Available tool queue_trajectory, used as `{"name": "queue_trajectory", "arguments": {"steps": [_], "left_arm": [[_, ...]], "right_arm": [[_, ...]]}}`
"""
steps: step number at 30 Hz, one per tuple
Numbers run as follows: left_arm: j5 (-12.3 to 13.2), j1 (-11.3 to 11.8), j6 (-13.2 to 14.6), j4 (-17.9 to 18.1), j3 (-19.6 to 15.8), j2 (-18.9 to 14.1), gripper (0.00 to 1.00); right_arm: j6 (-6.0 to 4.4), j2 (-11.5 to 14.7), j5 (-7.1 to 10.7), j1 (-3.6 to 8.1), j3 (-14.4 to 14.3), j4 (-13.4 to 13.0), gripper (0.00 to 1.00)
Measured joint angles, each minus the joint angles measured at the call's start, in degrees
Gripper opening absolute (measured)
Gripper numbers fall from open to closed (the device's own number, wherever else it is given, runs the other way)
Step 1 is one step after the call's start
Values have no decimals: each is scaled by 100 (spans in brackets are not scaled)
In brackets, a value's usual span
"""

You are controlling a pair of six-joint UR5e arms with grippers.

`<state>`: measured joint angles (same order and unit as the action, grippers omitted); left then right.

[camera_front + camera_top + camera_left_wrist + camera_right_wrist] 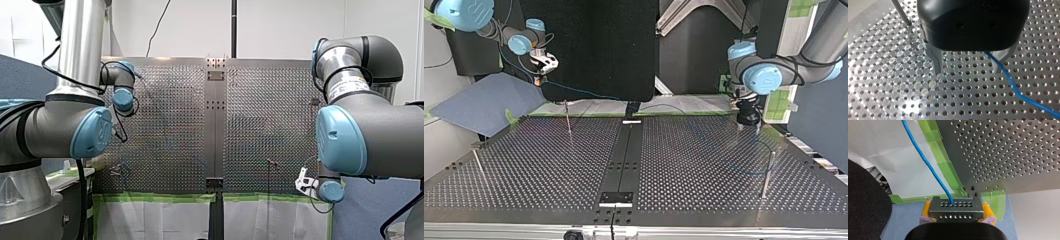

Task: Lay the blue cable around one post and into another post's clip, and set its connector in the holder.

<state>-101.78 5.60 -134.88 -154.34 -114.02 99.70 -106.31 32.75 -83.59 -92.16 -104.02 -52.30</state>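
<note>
My right gripper (956, 218) is shut on the grey connector block (955, 209), with a yellow pad on each side of it. The blue cable (924, 160) leaves the block and runs along the table's taped edge. In the top view that gripper (543, 67) hangs off the table's far left corner. The cable (589, 95) trails from it towards the view's right. My left gripper (970, 71) stands open just above the perforated table. The cable (1008, 77) passes between its metal fingers (936, 62), close to one of them. In the top view it (748, 120) hovers at the far right.
Thin metal posts stand on the table: one (568, 119) at the far left of the top view, one (478, 165) at the near left, one (768, 172) at the near right. A post (900, 12) rises beside my left gripper. A black plate (616, 197) sits on the centre strip.
</note>
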Motion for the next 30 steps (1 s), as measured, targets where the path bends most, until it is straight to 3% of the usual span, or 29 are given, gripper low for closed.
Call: {"name": "queue_trajectory", "arguments": {"steps": [7,13,22,30], "left_arm": [[-13,81,-325,116,-209,-1,100],[-183,170,-548,198,-247,-46,100],[-519,315,-555,228,-254,-331,100],[-444,339,-576,292,-455,-365,100]], "right_arm": [[3,0,0,-7,0,0,0],[7,0,0,-8,0,0,0],[4,0,0,-8,0,0,0],[4,0,0,-9,0,0,0]]}}
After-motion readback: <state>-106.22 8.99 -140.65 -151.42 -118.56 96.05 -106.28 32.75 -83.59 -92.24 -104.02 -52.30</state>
